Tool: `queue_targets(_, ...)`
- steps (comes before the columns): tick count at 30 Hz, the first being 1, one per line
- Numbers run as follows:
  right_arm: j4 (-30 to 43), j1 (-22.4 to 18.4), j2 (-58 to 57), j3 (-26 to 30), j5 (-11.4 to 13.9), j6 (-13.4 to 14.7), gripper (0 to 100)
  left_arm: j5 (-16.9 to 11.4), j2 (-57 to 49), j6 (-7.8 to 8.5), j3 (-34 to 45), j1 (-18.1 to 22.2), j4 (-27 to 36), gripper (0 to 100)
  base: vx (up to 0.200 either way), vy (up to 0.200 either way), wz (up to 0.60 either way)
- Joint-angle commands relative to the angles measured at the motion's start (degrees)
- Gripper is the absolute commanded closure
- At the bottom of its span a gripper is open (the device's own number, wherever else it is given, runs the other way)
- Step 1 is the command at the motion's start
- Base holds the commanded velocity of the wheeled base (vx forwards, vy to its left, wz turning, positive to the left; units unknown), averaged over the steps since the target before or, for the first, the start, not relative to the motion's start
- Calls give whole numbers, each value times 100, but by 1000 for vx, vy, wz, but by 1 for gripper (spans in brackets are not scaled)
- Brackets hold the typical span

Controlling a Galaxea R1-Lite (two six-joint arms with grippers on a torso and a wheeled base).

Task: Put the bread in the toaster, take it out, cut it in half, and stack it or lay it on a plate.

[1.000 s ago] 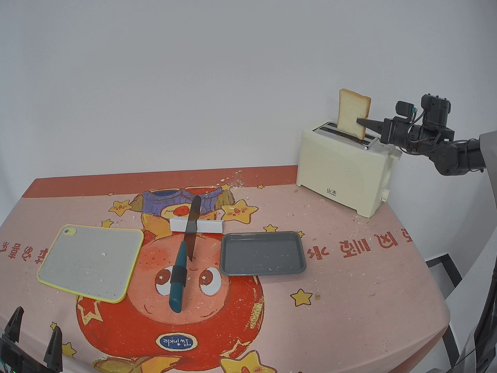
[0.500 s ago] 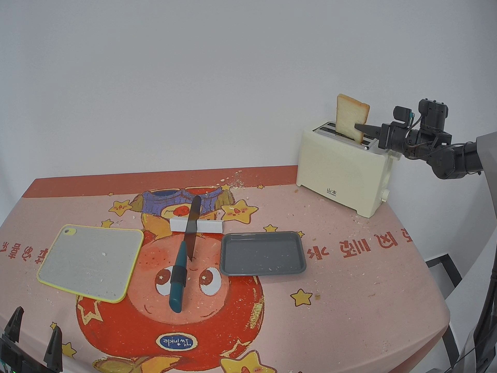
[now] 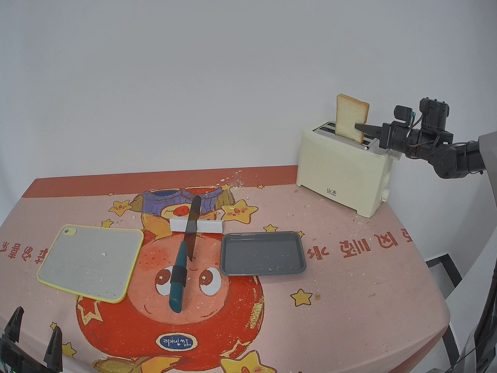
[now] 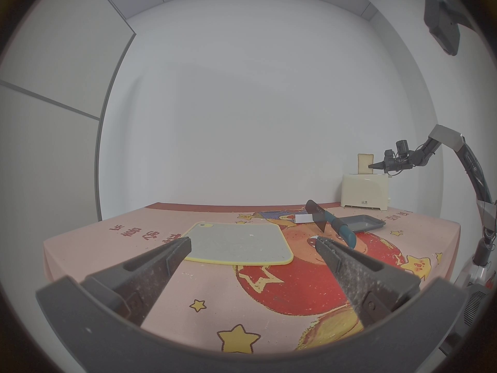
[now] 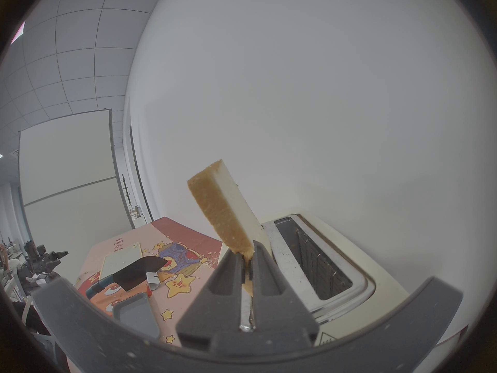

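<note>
A slice of bread [image 3: 350, 116] stands upright with its lower part in a slot of the cream toaster [image 3: 341, 172] at the table's far right. My right gripper [image 3: 358, 127] is shut on the slice's near edge, just above the toaster top. In the right wrist view the bread [image 5: 223, 213] rises tilted from between the closed fingers [image 5: 228, 281], beside an empty slot of the toaster [image 5: 316, 265]. My left gripper [image 4: 251, 257] hangs open and empty over the near left corner of the table [image 3: 362, 296]. A dark grey plate [image 3: 262, 254] lies mid-table.
A knife [image 3: 184, 265] with a teal handle rests its blade on a small white block [image 3: 196, 226]. A grey cutting board [image 3: 90, 261] with a yellow rim lies at the left. The wall stands close behind the toaster. Crumbs dot the cloth.
My right gripper has lowered the bread slice very slightly toward the toaster. The left arm has kept still.
</note>
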Motion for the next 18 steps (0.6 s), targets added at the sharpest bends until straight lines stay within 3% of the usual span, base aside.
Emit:
queue_targets(1, -10, -13, -22, -12, 2, 6, 100, 1, -93, -4, 101, 0, -4, 0, 0, 0, 0)
queue_targets(18, -10, 5, 66, -74, -51, 112, 100, 1, -93, -4, 101, 0, -4, 0, 0, 0, 0)
